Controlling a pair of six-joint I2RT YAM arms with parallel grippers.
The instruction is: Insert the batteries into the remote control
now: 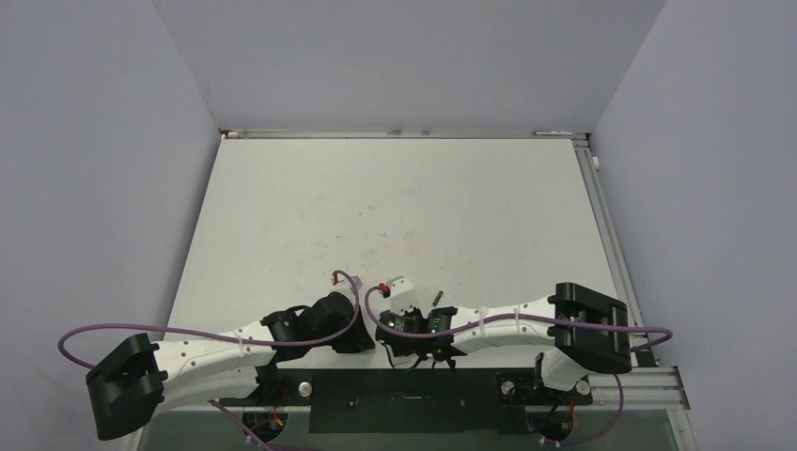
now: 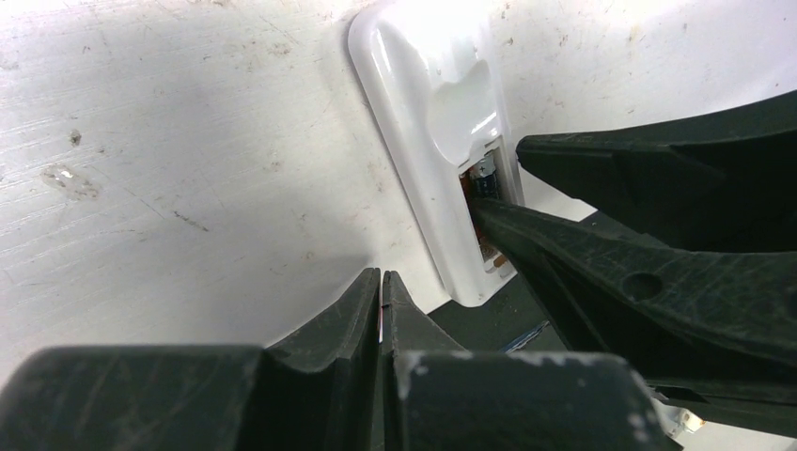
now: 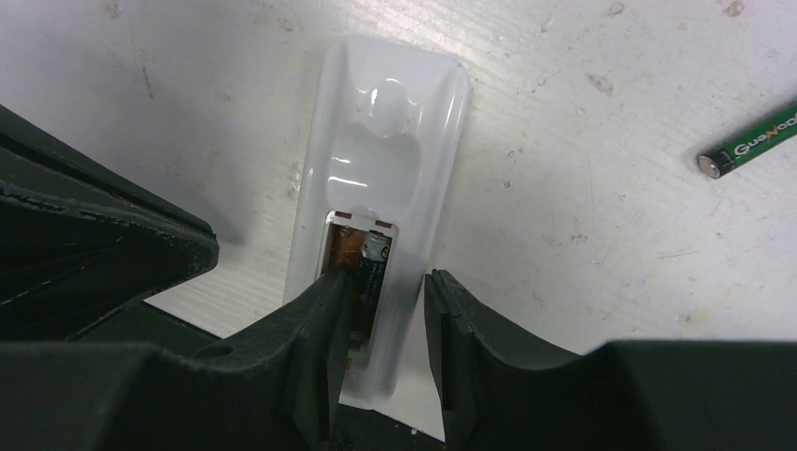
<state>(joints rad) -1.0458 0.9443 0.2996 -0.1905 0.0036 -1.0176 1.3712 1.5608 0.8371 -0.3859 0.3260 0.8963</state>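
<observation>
Hovering low over the remote [image 3: 390, 132], the right end effector [image 3: 385, 287] had its fingers partly apart. One tip was down in the open bay beside the loaded battery [image 3: 373, 263], the other outside the remote's edge. Whether they pinched anything could not be told. The remote lay back-up on the worktop [image 3: 583, 263], close to the arm bases. The left end effector [image 2: 381, 296] sat just beside it, fingers pressed together, holding nothing.

Doing this step well probably meant easing that battery flat against its contact without skating the light remote, and the left arm could brace it.

The right wrist view showed the loose battery [image 3: 747, 150] lying well apart to the right, and the slot beside the loaded one looked empty. The left wrist view missed the loose battery entirely but gave the side angle on a fingertip touching the loaded one. Overhead, both arms were folded in close.
</observation>
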